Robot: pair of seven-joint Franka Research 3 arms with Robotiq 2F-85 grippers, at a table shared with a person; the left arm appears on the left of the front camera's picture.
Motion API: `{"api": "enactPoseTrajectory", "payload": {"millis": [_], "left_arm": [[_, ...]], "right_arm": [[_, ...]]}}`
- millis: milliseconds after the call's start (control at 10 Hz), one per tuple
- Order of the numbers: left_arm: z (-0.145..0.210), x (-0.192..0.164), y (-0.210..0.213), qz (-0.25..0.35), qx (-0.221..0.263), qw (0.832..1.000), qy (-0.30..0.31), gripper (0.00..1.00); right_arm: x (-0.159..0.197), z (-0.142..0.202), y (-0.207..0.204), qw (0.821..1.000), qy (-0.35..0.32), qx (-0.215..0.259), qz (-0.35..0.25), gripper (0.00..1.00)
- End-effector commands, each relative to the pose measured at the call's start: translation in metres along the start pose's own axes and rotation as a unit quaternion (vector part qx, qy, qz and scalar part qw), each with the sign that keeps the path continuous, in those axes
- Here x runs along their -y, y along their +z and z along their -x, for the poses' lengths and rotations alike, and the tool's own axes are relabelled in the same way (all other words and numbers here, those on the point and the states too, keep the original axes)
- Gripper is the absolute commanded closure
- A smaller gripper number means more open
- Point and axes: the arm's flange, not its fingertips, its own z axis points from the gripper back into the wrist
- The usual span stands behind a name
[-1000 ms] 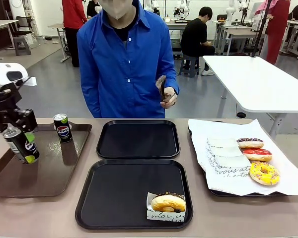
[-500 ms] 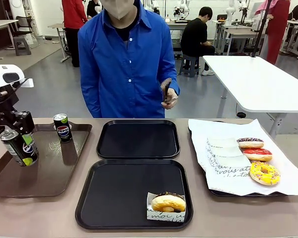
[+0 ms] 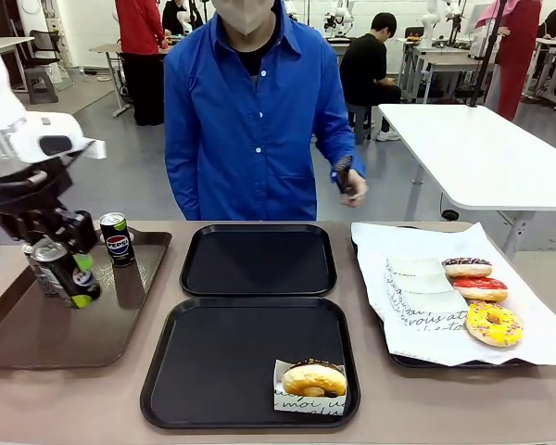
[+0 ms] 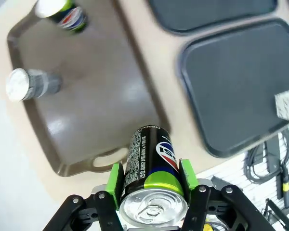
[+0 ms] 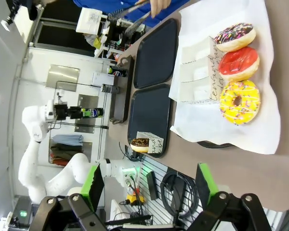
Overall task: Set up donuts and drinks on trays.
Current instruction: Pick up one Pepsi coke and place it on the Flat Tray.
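Note:
My left gripper is shut on a black can with a green base, held tilted above the brown tray. From the left wrist, that can sits between the green pads. A grey patterned can stands on the brown tray, just behind the held one. Two black trays lie mid-table: the far one is bare, and the near one carries a sleeved donut at its front right corner. My right gripper is open and holds nothing, high above the table's right end.
A black-and-blue Pepsi can stands at the brown tray's far edge. Chocolate, red and yellow donuts lie on a white-paper-lined tray at the right. The person across the table holds tongs.
My left gripper has carried the black-and-green can to the right over the brown tray, uncovering the grey can. The person has shifted right, and the hand with the tongs moved right too.

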Motion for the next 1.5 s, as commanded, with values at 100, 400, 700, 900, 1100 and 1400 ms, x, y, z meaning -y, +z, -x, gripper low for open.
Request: {"api": "enactPoseTrajectory", "payload": {"millis": [100,400,700,900,1100,1400], "left_arm": [[0.028,0.083,-0.009,0.002,0.021,0.996,-0.088,0.42],[0.029,0.149,-0.034,0.015,0.032,0.990,-0.134,0.42],[0.013,0.186,-0.061,0.029,-0.004,0.990,-0.139,0.42],[0.004,0.172,-0.066,0.004,-0.020,0.992,-0.128,0.42],[0.020,0.180,-0.069,0.019,-0.011,0.989,-0.147,0.42],[0.020,0.180,-0.069,0.019,-0.011,0.989,-0.147,0.42]], "right_arm": [[0.001,-0.001,0.001,1.000,0.009,0.006,-0.010,0.00],[0.001,-0.001,0.001,1.000,0.009,0.006,-0.010,0.00],[0.001,-0.001,0.001,1.000,0.009,0.006,-0.010,0.00],[0.001,-0.001,0.001,1.000,0.009,0.006,-0.010,0.00],[0.001,-0.001,0.001,1.000,0.009,0.006,-0.010,0.00],[0.001,-0.001,0.001,1.000,0.009,0.006,-0.010,0.00]]}}
